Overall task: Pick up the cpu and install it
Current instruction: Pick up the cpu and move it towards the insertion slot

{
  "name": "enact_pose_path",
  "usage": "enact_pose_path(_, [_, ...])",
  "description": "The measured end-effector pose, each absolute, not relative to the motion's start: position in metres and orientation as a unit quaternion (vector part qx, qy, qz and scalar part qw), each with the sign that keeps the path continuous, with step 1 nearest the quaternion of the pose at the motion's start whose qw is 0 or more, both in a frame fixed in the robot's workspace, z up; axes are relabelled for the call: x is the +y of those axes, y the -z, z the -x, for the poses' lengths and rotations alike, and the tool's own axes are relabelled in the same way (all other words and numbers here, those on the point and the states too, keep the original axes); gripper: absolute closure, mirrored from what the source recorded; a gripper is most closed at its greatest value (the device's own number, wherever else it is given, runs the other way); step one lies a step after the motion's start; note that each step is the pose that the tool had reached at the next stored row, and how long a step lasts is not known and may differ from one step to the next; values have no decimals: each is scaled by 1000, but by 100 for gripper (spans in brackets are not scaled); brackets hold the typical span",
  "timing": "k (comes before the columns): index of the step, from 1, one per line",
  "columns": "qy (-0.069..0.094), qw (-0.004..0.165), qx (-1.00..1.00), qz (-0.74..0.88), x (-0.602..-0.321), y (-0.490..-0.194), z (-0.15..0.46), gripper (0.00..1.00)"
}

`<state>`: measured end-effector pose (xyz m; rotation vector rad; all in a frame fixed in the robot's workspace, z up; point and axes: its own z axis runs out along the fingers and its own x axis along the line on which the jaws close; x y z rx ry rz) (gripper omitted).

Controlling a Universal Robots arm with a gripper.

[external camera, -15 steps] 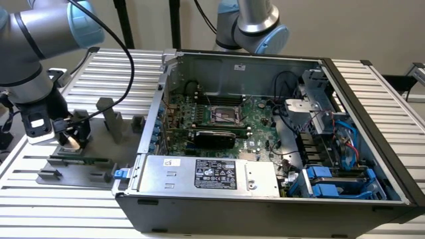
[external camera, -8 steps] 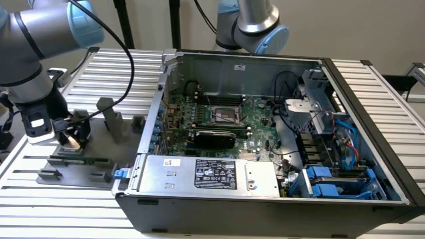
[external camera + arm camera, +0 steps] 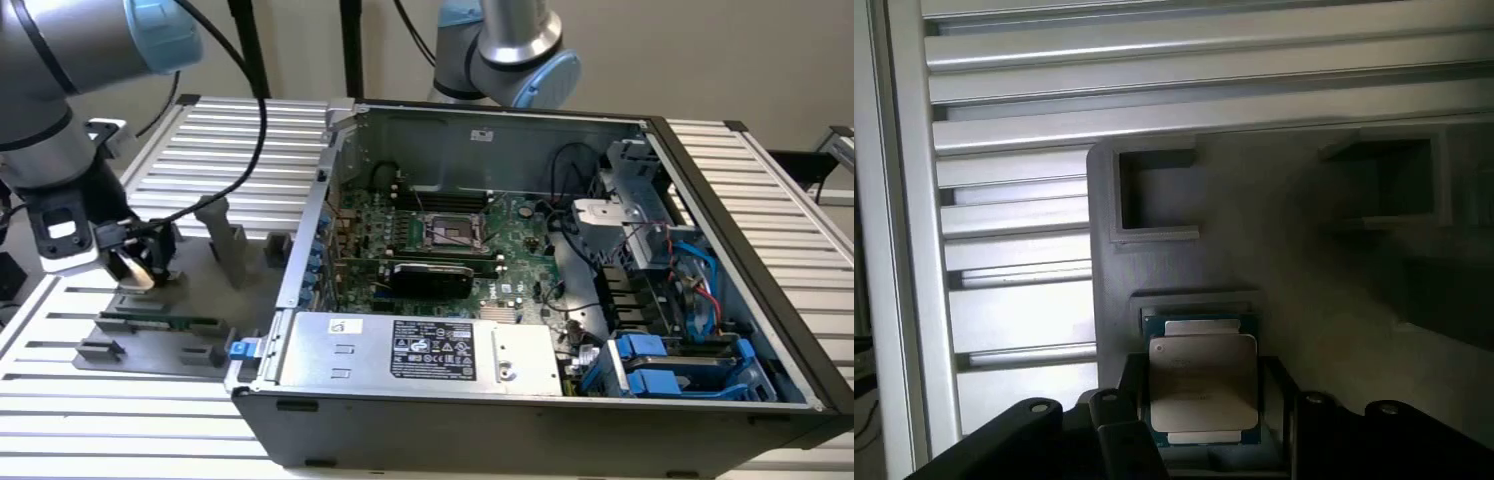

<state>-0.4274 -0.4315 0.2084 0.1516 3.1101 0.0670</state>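
One slatted metal table (image 3: 747,170) carries one grey fixture plate (image 3: 200,300), the reference for every position given here. One open computer case (image 3: 534,420) stands just beside the plate, on the exterior view's right, and its board shows one square socket frame (image 3: 451,232). My arm (image 3: 54,140) comes down over the side of the plate away from the case, with the wrist vertical and the tool pointing straight down. My gripper (image 3: 134,265) sits low at the plate's surface. On the plate are one long green memory stick (image 3: 160,322), two empty rectangular pockets (image 3: 1154,190) and one cpu (image 3: 1204,385). The cpu is a flat square chip with a stepped silvery-grey metal top and a thin green rim round it. It sits level at a shallow recess of the plate; whether it rests there or is raised I cannot tell. My two black fingers (image 3: 1131,400) press against two opposite edges of the cpu, pinching it.
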Motion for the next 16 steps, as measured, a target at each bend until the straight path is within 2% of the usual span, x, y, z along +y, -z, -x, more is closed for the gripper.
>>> enact_pose_path(16, [-21,13,999,-47,-426,-281,419,45])
